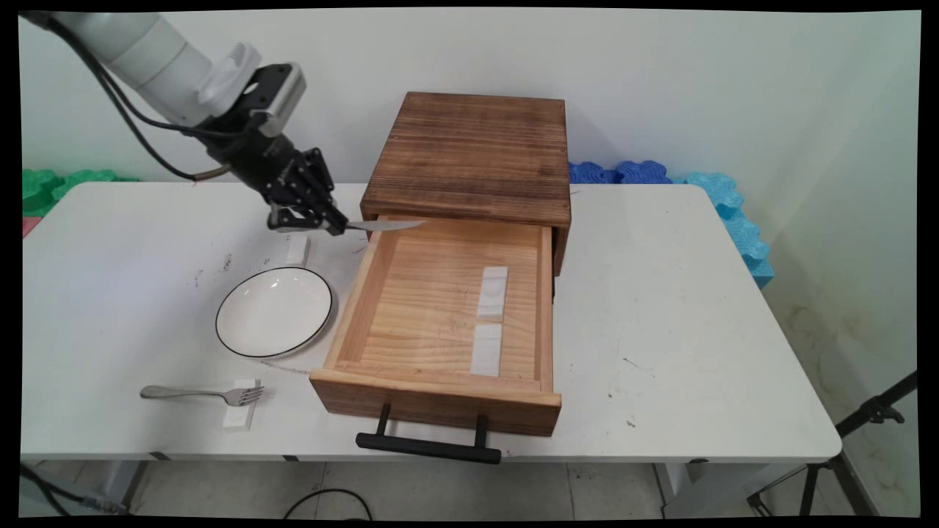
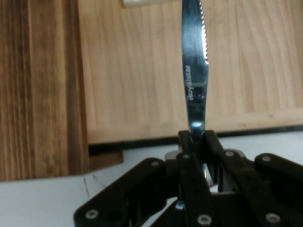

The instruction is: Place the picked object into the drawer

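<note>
A serrated steel table knife (image 1: 385,226) is clamped by its handle between the closed fingers of the black two-finger gripper (image 1: 334,224), blade pointing toward 3 o'clock over the back left corner of the open light wooden drawer (image 1: 440,308). A round white black-rimmed plate (image 1: 273,312) lies on the white table (image 1: 697,330) at the gripper's 6 o'clock.

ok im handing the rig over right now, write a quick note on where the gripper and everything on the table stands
Gripper: the black two-finger gripper is shut on a silver serrated table knife, held in the air with its blade reaching over the back left corner of the open light wooden drawer.
Things: the drawer is pulled out of a dark wooden box; two white pads lie on its floor.
Rest: a white black-rimmed plate is left of the drawer; a silver fork has its tines on a small white block; another white block lies below the gripper.
</note>
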Robot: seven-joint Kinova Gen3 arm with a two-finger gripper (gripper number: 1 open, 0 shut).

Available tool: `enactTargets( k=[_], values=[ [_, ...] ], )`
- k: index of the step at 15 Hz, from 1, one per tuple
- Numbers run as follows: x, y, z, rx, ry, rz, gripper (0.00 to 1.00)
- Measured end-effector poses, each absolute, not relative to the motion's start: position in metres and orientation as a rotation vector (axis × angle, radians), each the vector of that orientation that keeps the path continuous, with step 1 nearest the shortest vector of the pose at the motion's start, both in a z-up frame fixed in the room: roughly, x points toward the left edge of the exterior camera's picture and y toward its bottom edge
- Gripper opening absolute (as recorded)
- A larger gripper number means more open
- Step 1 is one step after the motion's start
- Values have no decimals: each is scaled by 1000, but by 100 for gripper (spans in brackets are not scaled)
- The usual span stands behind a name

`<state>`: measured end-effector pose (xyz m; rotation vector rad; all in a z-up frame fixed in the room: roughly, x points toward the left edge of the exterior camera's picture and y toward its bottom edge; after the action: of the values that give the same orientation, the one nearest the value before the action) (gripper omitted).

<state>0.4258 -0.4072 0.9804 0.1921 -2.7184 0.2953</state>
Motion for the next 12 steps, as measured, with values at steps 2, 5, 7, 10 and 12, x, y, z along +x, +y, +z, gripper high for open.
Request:
enactTargets(
  k=[2,5,7,10,12],
  values=[
    [414,-412,979,180,-2716,297,0],
    [399,-418,976,170,-2713,300,0],
    [388,-423,973,165,-2711,303,0],
    [373,-430,968,162,-2707,306,0],
    [363,-435,962,160,-2706,307,0]
  ],
)
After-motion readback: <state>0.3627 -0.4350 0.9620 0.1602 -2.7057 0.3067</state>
